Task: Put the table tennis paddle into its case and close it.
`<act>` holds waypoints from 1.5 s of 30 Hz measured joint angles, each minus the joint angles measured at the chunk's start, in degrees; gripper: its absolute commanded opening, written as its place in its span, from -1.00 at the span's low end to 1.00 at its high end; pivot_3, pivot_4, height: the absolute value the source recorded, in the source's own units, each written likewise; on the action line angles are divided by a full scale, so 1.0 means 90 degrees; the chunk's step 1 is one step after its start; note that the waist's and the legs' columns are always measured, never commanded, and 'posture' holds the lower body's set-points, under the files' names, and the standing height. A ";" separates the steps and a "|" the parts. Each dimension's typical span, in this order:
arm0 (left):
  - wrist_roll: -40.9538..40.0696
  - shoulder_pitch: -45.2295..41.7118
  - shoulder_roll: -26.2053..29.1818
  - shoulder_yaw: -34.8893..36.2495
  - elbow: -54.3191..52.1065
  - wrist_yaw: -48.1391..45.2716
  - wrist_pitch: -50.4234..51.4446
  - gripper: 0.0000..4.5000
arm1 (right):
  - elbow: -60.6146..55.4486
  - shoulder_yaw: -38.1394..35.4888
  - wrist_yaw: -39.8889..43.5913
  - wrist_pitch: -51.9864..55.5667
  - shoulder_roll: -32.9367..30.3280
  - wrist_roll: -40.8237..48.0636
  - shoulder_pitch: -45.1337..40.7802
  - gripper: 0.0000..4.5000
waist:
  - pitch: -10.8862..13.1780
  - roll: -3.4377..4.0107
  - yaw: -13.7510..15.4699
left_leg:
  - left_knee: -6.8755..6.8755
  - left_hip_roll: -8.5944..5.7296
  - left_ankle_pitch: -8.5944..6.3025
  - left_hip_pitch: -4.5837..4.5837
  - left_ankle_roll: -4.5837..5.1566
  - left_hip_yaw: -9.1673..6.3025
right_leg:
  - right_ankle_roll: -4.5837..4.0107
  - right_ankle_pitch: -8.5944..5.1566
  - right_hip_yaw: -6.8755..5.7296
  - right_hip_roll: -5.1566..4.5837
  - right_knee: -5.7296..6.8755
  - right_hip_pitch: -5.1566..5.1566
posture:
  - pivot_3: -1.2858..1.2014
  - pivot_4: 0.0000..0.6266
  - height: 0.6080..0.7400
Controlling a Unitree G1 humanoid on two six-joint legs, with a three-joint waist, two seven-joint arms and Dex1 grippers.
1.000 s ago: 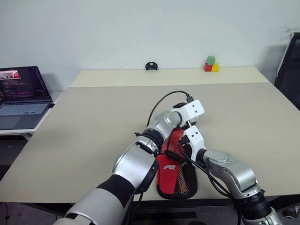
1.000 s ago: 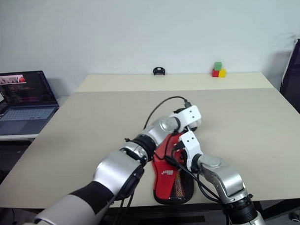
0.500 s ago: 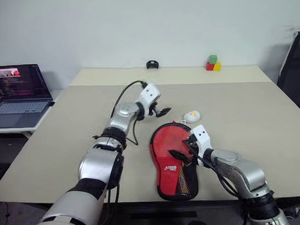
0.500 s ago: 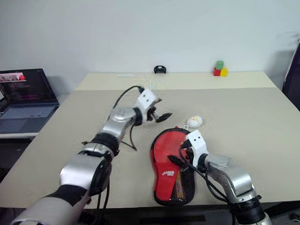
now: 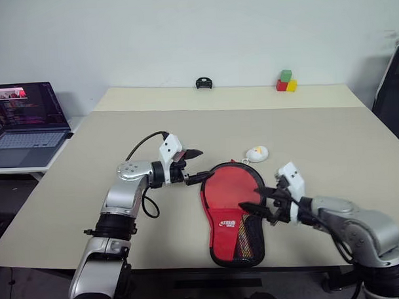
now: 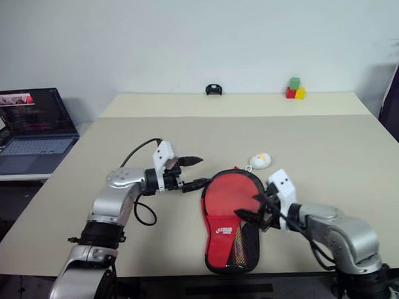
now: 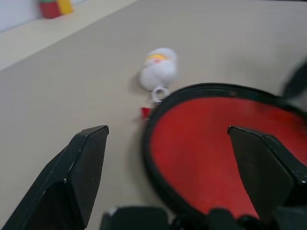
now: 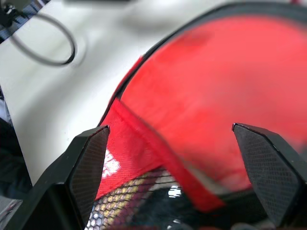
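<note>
The left hand (image 5: 195, 166) hangs just off the upper left rim of the case (image 5: 231, 211), its two black fingers spread apart with nothing between them; one finger (image 7: 79, 175) shows at either side of the left wrist view, framing the case's rounded end. The right hand (image 5: 262, 203) sits over the right side of the case near its middle, its two fingers likewise apart and empty, and in the right wrist view one fingertip (image 8: 88, 167) stands over the red fabric and the black mesh pocket. The single case lies flat on the tabletop (image 5: 89, 173) close to the near edge, red side up with a white logo, black piping around it, its round end toward the far side and its narrow mesh end toward the robot. The table tennis paddle cannot be made out apart from the case, so whether it lies inside cannot be told. Just beyond the round end lies one small white plush charm (image 5: 256, 153) with a ring, close to the case's rim. At the far edge of the tabletop stand three small blocks (image 5: 284, 83), one green atop one red and one yellow, and one small black object (image 5: 204, 83). One open laptop (image 5: 25, 123) sits on a separate surface to the left.
</note>
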 measured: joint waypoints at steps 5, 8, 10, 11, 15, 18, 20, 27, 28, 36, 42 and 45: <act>0.0059 0.0197 -0.0071 -0.0591 -0.0480 -0.0062 -0.0022 0.93 | 0.0036 -0.0551 0.0196 -0.0050 -0.0759 0.0215 -0.0345 1.00 | 0.0004 0.0004 0.0025 | 0.0002 -0.0001 0.0000 -0.0001 0.0001 0.0002 | 0.0000 0.0000 -0.0002 0.0000 -0.0002 0.0003 | 0.03 -0.52 1.00; 0.0090 0.0179 -0.0374 -0.0819 -0.0258 0.0055 -0.0149 0.93 | 0.0168 -0.0652 0.0193 -0.0138 -0.0873 0.0217 -0.0443 1.00 | 0.0004 0.0003 0.0024 | 0.0002 0.0001 0.0000 -0.0001 0.0002 0.0004 | 0.0000 0.0000 -0.0001 0.0002 -0.0002 0.0002 | 0.03 -0.52 1.00; 0.0210 0.0031 -0.0588 -0.0981 0.0304 0.0140 -0.0360 0.93 | 0.0282 -0.0645 0.0137 -0.0188 -0.0873 0.0211 -0.0440 1.00 | 0.0005 0.0005 0.0023 | 0.0002 0.0001 0.0000 -0.0001 0.0002 0.0008 | 0.0000 0.0000 0.0002 0.0003 0.0000 0.0001 | 0.03 -0.52 1.00; 0.0238 -0.0043 -0.0684 -0.1021 0.0547 0.0185 -0.0422 0.93 | 0.0301 -0.0646 0.0098 -0.0202 -0.0873 0.0212 -0.0440 1.00 | 0.0006 0.0004 0.0020 | 0.0002 0.0001 0.0000 -0.0002 0.0002 0.0009 | 0.0000 0.0000 0.0003 0.0003 0.0001 0.0000 | 0.03 -0.52 1.00; 0.0448 -0.0537 -0.1023 -0.1202 0.1668 0.0225 -0.0918 0.93 | 0.0348 -0.0633 0.0003 -0.0230 -0.0872 0.0213 -0.0473 1.00 | 0.0006 0.0004 0.0020 | 0.0005 0.0000 0.0000 -0.0003 0.0003 0.0012 | 0.0000 0.0000 0.0003 0.0004 0.0000 0.0001 | 0.03 -0.52 1.00; 0.0603 -0.0737 -0.1256 -0.1296 0.2348 0.0265 -0.1331 0.93 | 0.0387 -0.0630 -0.0084 -0.0298 -0.0872 0.0210 -0.0528 1.00 | 0.0006 0.0004 0.0012 | 0.0005 0.0000 0.0000 -0.0004 0.0003 0.0014 | 0.0000 0.0000 0.0005 0.0004 -0.0001 0.0000 | 0.03 -0.52 1.00; 0.0720 -0.0780 -0.1325 -0.1364 0.2691 0.0273 -0.1552 0.93 | 0.0501 -0.0623 -0.0131 -0.0359 -0.0866 0.0176 -0.0675 1.00 | 0.0006 0.0004 0.0000 | 0.0005 0.0000 0.0000 -0.0003 0.0003 0.0018 | 0.0000 0.0000 0.0008 0.0005 0.0001 -0.0002 | 0.03 -0.52 1.00; 0.0892 -0.0810 -0.1390 -0.1468 0.3080 0.0243 -0.2413 0.93 | 0.1695 -0.0233 -0.0435 -0.0906 -0.0549 -0.0410 -0.1787 1.00 | 0.0004 0.0006 -0.0004 | 0.0011 0.0002 0.0000 0.0007 0.0004 0.0021 | -0.0001 0.0000 0.0012 0.0005 0.0007 0.0003 | 0.03 -0.52 1.00; 0.0893 -0.0810 -0.1407 -0.1468 0.3092 0.0253 -0.2460 0.93 | 0.1838 -0.0186 -0.0474 -0.0972 -0.0496 -0.0483 -0.1886 1.00 | 0.0004 0.0007 -0.0002 | 0.0011 0.0002 0.0000 0.0006 0.0004 0.0021 | -0.0001 0.0000 0.0012 0.0005 0.0007 0.0003 | 0.03 -0.52 1.00; 0.0908 -0.0728 -0.1413 -0.1462 0.3088 0.0331 -0.2609 0.93 | 0.4780 0.0421 -0.0502 -0.2519 0.0389 -0.1516 -0.3103 1.00 | 0.0001 0.0011 -0.0026 | 0.0022 0.0002 0.0000 0.0014 0.0004 0.0028 | -0.0005 0.0003 0.0016 0.0006 0.0015 0.0007 | 0.03 -0.52 1.00; 0.0907 -0.0622 -0.1420 -0.1468 0.2905 0.0344 -0.2590 0.93 | 0.8127 0.0405 -0.0737 -0.4359 0.1035 -0.2230 -0.4522 1.00 | 0.0000 0.0014 -0.0035 | 0.0021 0.0005 0.0002 0.0012 0.0002 0.0031 | -0.0006 0.0004 0.0018 0.0007 0.0011 0.0002 | 0.03 -0.52 1.00; 0.0908 -0.0519 -0.1401 -0.1475 0.2724 0.0347 -0.2554 0.93 | 0.9381 0.0354 -0.0952 -0.5122 0.1129 -0.2513 -0.5037 1.00 | -0.0001 0.0015 -0.0032 | 0.0018 0.0005 0.0002 0.0009 0.0001 0.0032 | -0.0006 0.0004 0.0019 0.0004 0.0006 0.0001 | 0.03 -0.52 1.00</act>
